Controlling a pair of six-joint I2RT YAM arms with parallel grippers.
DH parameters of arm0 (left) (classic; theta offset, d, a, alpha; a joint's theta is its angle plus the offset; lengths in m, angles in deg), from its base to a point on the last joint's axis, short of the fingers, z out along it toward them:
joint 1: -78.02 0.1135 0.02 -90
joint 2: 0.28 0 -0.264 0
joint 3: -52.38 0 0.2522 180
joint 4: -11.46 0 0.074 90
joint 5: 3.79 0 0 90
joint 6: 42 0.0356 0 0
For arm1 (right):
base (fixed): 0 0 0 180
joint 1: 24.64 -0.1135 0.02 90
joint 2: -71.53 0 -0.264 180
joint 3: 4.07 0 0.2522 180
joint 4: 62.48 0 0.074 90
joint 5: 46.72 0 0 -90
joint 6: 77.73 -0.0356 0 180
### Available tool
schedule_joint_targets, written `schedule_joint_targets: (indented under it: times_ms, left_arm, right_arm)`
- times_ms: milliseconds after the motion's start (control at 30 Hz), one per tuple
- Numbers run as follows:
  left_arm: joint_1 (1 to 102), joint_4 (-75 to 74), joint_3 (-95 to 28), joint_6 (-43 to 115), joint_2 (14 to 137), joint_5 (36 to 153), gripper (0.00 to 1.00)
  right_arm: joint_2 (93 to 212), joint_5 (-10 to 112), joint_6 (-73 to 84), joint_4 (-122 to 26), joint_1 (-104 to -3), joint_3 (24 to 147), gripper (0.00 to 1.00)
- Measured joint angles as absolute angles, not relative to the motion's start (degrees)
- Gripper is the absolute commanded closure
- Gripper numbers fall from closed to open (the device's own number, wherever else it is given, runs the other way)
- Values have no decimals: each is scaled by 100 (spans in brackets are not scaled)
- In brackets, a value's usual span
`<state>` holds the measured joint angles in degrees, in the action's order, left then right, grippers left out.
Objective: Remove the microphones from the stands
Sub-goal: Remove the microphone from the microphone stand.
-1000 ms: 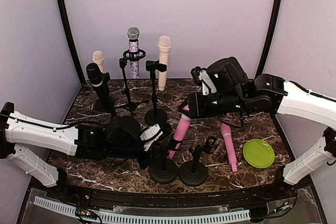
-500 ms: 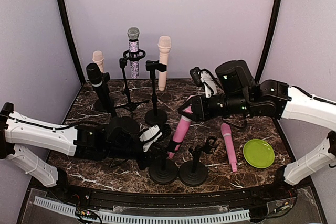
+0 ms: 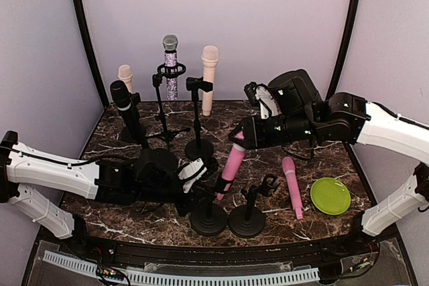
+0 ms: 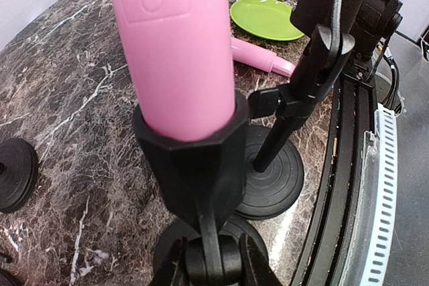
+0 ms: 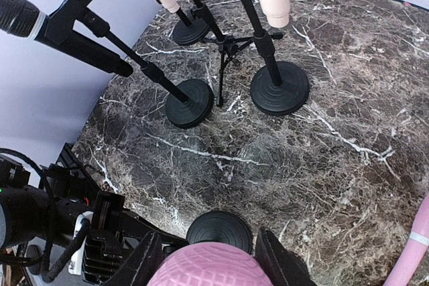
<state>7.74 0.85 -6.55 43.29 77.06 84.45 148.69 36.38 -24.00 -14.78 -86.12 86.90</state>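
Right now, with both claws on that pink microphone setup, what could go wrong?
The right gripper pinches only the rounded head of the pink microphone, so it might slip. The microphone sits snug in the clip; a crooked pull could jam it or tip the stand, though the left gripper holds its stem. The empty stand alongside could get knocked.

I see a dark brown marble-patterned tabletop (image 3: pixel 322 222) with white veins, boxed in by plain lilac walls: a far wall (image 3: pixel 268 25), a left wall (image 3: pixel 33 65) and a right wall (image 3: pixel 395 45). A black strut runs up each far corner, left (image 3: pixel 86 31) and right (image 3: pixel 346 31). A white slotted cable duct (image 3: pixel 201 277) follows the curved near edge. The light is soft and even.
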Motion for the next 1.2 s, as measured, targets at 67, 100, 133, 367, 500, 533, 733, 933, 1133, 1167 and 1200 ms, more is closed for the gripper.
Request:
schedule_joint_targets:
  times_ms: [67, 100, 133, 367, 500, 533, 733, 933, 1133, 1167, 1200]
  left_arm:
    - [774, 114, -644, 4326, 7708, 8443, 100]
    - [774, 138, -633, 4326, 7708, 8438, 100]
    - [774, 158, -624, 4326, 7708, 8438, 100]
    - [774, 260, -569, 4326, 7708, 8443, 100]
    - [774, 348, -519, 4313, 7702, 8443, 100]
    - [774, 365, -510, 4309, 7700, 8445, 100]
    - [774, 413, -473, 4307, 7695, 8452, 100]
    - [774, 444, -434, 4307, 7678, 8471, 100]
    - [774, 429, -390, 4307, 7634, 8489, 100]
    - [774, 418, -384, 4307, 7623, 8497, 100]
    - [774, 409, -368, 4304, 7608, 8500, 100]
  right_arm:
    - [14900, 3542, -2534, -1367, -8614, 8789, 75]
    - [14902, 3513, -2582, -1325, -8614, 8808, 75]
    - [14904, 3485, -2628, -1286, -8614, 8828, 75]
    - [14909, 3432, -2715, -1238, -8614, 8865, 74]
    - [14896, 3472, -2619, -1269, -8614, 8865, 74]
    - [14885, 3476, -2593, -1271, -8614, 8865, 74]
    - [14773, 3478, -2477, -1310, -8612, 8865, 74]
    - [14655, 3467, -2440, -1315, -8607, 8865, 74]
    - [14415, 3378, -2429, -1380, -8596, 8865, 74]
    - [14356, 3306, -2418, -1406, -8592, 8874, 74]
    - [14303, 3273, -2418, -1406, -8579, 8887, 74]
